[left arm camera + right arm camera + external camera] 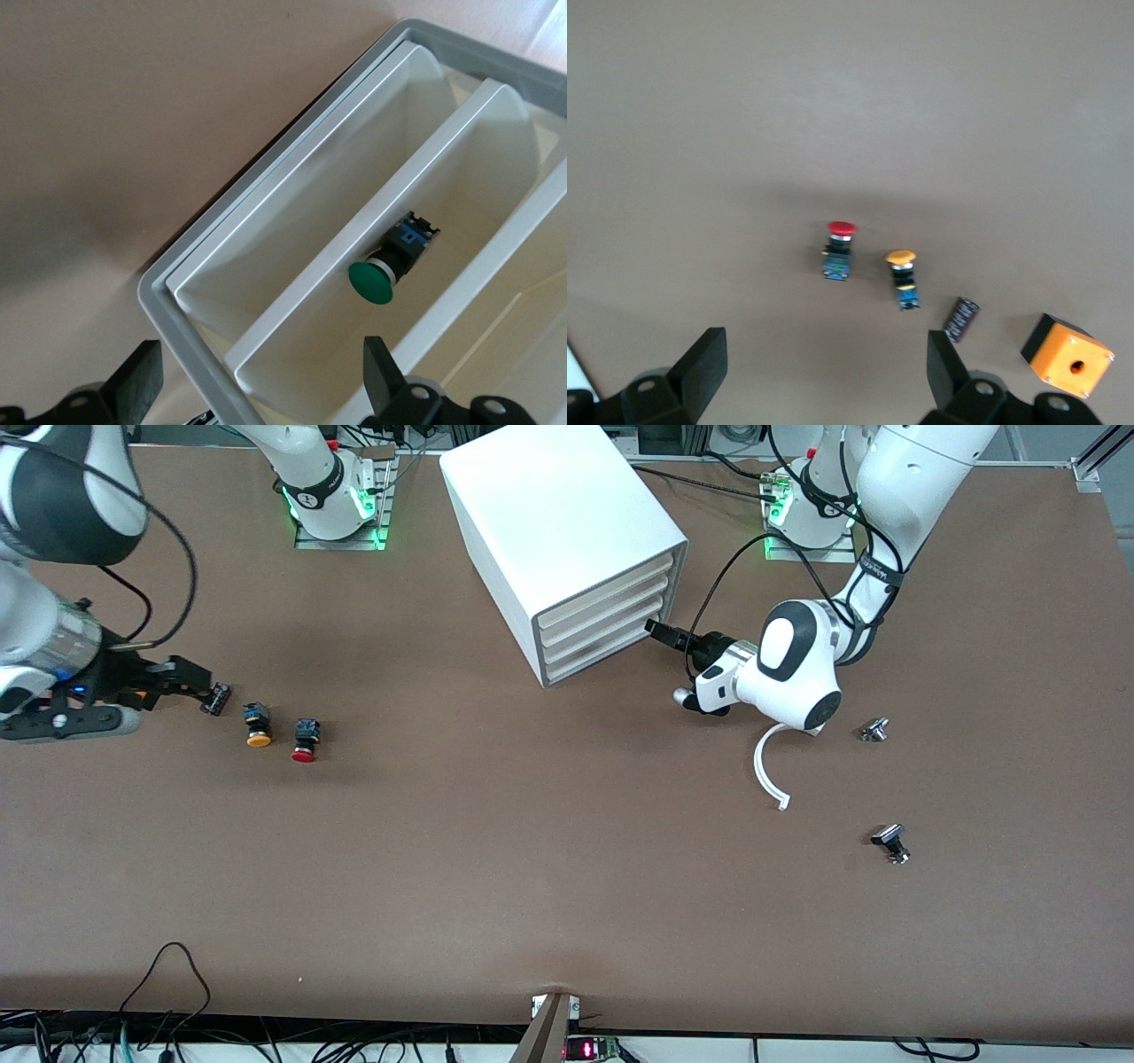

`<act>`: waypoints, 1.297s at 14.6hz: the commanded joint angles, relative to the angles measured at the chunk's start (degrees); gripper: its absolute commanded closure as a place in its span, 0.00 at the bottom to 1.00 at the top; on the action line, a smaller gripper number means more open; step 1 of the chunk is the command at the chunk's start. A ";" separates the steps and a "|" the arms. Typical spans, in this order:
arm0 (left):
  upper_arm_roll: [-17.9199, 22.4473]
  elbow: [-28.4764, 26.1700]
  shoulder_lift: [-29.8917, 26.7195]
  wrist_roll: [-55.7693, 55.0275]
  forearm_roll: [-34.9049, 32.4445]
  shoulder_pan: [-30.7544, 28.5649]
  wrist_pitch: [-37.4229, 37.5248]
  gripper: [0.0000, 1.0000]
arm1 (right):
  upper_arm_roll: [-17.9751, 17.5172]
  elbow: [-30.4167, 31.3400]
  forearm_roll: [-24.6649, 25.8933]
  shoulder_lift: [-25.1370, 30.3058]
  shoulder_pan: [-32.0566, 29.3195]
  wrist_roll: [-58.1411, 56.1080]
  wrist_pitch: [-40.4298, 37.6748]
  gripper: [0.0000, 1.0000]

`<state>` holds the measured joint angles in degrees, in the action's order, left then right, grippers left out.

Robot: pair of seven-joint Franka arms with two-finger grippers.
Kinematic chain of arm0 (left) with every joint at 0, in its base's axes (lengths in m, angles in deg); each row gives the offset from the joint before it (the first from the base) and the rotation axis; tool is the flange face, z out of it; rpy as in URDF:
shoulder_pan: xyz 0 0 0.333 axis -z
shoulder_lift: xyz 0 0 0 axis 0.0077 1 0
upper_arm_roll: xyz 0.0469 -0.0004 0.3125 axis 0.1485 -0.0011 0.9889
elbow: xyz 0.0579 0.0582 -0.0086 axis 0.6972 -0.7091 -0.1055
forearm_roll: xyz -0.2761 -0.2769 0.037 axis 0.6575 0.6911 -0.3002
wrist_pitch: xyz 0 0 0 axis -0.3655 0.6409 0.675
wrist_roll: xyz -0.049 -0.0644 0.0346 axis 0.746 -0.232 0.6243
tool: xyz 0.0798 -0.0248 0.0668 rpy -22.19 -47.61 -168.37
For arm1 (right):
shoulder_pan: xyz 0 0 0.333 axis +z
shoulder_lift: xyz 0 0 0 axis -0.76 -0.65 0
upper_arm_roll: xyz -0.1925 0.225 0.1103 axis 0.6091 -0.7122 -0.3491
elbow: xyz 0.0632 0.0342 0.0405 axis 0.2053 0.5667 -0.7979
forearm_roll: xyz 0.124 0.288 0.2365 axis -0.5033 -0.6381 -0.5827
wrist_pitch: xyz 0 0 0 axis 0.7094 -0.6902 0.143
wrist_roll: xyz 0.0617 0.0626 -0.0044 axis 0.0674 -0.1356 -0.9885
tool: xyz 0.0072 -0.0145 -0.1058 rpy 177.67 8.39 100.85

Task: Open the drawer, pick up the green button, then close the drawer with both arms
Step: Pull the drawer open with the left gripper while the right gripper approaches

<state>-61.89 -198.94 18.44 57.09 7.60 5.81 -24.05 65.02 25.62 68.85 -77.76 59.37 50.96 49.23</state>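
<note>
The white cabinet (pixel 549 531) stands between the arms' bases. Its four cream drawer fronts look flush, the lowest drawer (pixel 598 657) among them. My left gripper (pixel 660 631) is open right at the drawer fronts, at their end toward the left arm. In the left wrist view the left gripper (pixel 261 367) straddles the cabinet's grey frame (pixel 177 328). The green button (pixel 372 279) lies inside a white tray (pixel 416 159); I cannot tell which drawer that is. My right gripper (pixel 199 682) is open and empty, high over the table toward the right arm's end; it also shows in the right wrist view (pixel 824 354).
A small dark cylinder (pixel 215 698), a yellow-capped button (pixel 258 726) and a red-capped button (pixel 304 742) lie beside the right gripper. An orange box (pixel 1067 356) is close by. A white curved strip (pixel 769 766) and two small metal parts (pixel 874 730) (pixel 890 843) lie near the left arm.
</note>
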 commanded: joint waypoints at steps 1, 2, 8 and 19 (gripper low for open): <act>-0.95 -0.46 0.88 6.48 3.44 0.43 -0.50 0.02 | 0.30 -1.37 -2.12 -2.87 0.90 -0.08 1.57 0.00; -1.22 -1.25 1.41 8.16 4.85 0.60 -1.63 0.03 | 0.21 -1.46 -2.22 -3.31 1.08 -0.43 2.01 0.00; -6.31 -3.63 3.35 10.20 6.53 3.06 -11.05 0.36 | 0.30 -3.56 -1.34 -7.10 9.43 -0.34 2.20 0.00; 3.24 1.81 2.73 10.11 5.04 1.31 -12.53 1.00 | -2.68 -12.68 -3.54 -13.67 21.38 -1.22 9.49 0.00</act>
<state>-62.76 -199.05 21.04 67.90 13.29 7.24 -33.90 63.13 18.82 66.41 -87.41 79.84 50.78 58.68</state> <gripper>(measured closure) 0.683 0.000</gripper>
